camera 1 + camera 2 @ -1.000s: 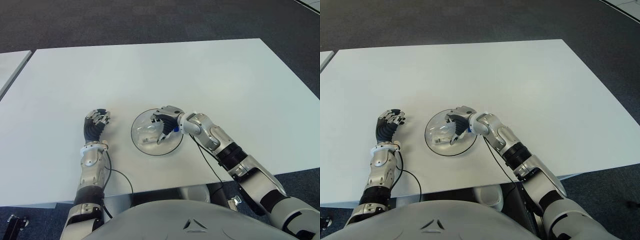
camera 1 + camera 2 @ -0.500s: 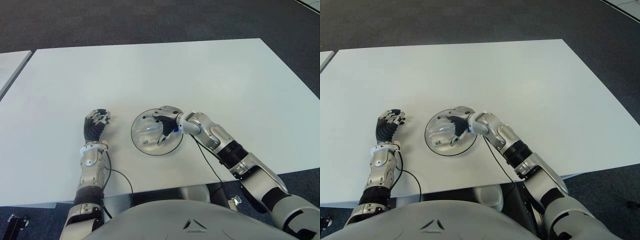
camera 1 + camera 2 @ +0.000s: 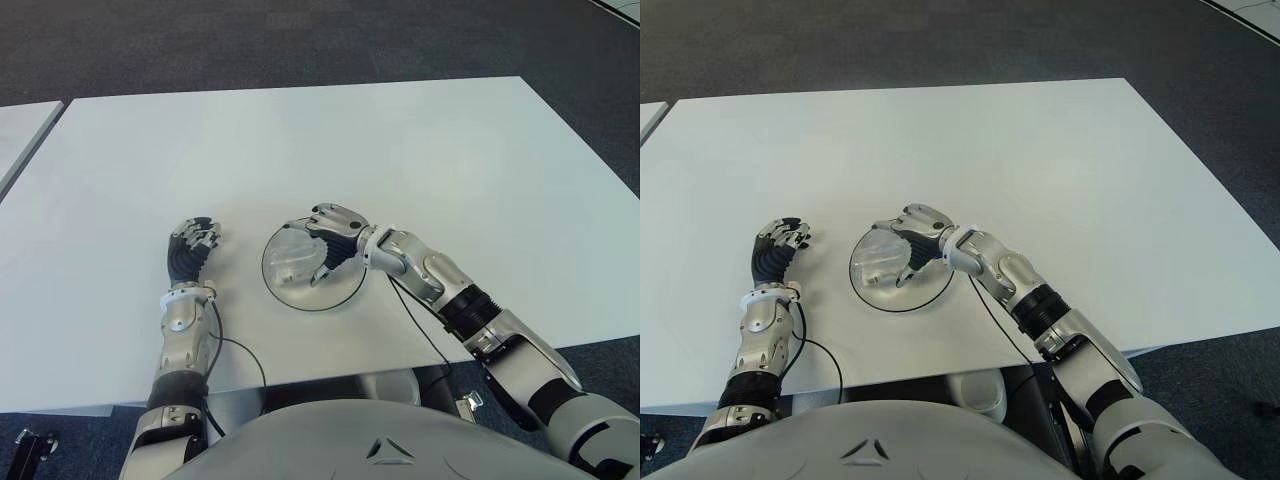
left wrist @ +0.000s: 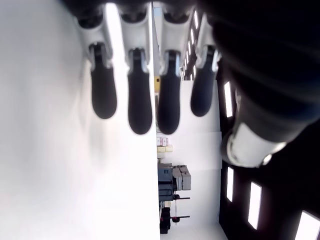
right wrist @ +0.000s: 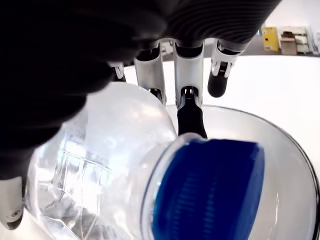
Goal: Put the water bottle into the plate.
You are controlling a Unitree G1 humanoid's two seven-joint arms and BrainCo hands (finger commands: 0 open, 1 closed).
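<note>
White worktop (image 3: 420, 150) carries clear plate (image 3: 345, 292). Water bottle (image 3: 292, 262) lies in plate; right hand (image 3: 330, 235) over it, fingers spread. Left hand (image 3: 192, 245) beside plate, fingers loose, holding nothing.

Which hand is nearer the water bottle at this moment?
Right. The right hand is over the plate, fingers around the water bottle; the left hand shows beside the plate on its left, apart.

We cannot read any text, brand, number or sign in these views. The water bottle (image 5: 115, 170) in the right wrist view is clear with a blue cap (image 5: 210, 192), and we find no readable label on it. In the left wrist view, small shapes far in the background are too tiny for us to read.
</note>
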